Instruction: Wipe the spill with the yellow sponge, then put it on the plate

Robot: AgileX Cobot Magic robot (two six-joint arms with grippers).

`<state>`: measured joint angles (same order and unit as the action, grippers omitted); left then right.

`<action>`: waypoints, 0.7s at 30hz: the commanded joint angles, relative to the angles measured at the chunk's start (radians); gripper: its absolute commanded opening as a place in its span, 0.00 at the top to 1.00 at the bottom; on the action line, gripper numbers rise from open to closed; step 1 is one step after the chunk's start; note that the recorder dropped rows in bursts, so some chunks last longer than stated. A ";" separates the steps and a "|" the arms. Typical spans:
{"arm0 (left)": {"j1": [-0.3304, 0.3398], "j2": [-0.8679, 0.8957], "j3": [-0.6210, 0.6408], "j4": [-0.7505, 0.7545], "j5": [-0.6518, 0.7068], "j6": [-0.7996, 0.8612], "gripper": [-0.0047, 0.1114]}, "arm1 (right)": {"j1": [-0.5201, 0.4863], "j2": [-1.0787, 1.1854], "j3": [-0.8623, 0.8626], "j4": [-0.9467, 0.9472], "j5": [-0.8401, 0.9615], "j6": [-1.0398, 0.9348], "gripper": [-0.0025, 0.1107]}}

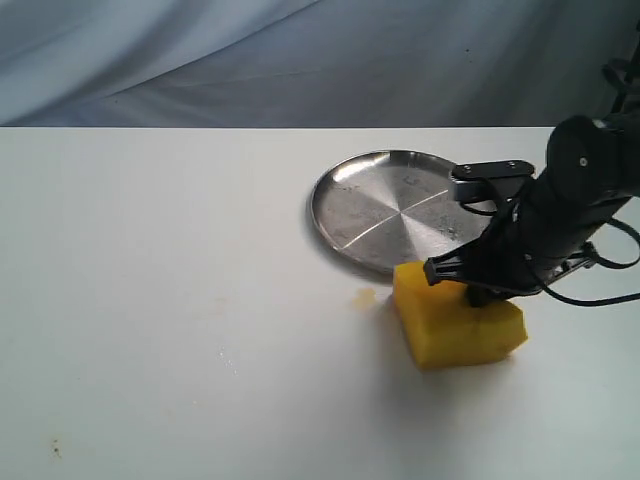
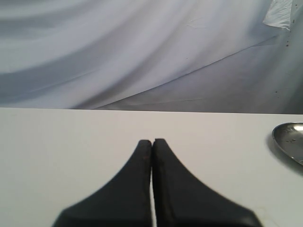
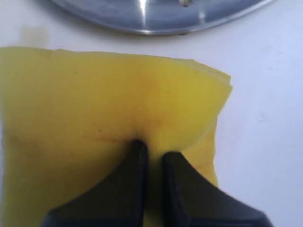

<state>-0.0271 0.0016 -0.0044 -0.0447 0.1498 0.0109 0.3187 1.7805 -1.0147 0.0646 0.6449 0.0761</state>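
Left end effector (image 2: 151, 144): tips pressed together, empty, well apart from the work. Spill (image 1: 365, 296): on desk (image 1: 150, 300), just left of sponge (image 1: 455, 328). Right end effector (image 3: 152, 150): pinching sponge top, nearer arm; wipe judged leftward. Plate (image 1: 350, 205) just behind.

A plain white surface (image 1: 150, 330), smooth and matte, fills the lower part of the exterior view and ends in a straight far edge. Behind it a pale grey-blue cloth (image 1: 300, 60) hangs as a backdrop, draped in broad, soft diagonal folds; the left wrist view shows the same folds beyond the surface. A brighter white patch of fabric (image 2: 282, 14) sits beside them there. The light is soft and even, with only faint, blurred shadows. A tiny dark speck (image 1: 56, 450) marks the surface near its front left
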 commanded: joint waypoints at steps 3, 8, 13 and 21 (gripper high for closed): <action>-0.001 -0.002 0.004 0.001 -0.004 -0.001 0.95 | -0.015 -0.038 0.018 -0.077 -0.034 0.098 0.98; -0.001 -0.002 0.004 0.001 -0.004 -0.001 0.95 | 0.042 0.043 -0.004 -0.031 -0.064 0.097 0.98; -0.001 -0.002 0.004 0.001 -0.004 -0.003 0.95 | 0.119 0.064 -0.012 0.040 -0.154 0.097 0.98; -0.001 -0.002 0.004 0.001 -0.004 0.002 0.95 | 0.187 0.089 -0.027 0.120 -0.246 0.097 0.98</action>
<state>-0.0271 0.0016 -0.0044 -0.0447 0.1498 0.0109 0.4886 1.8466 -1.0306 0.1553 0.4228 0.1711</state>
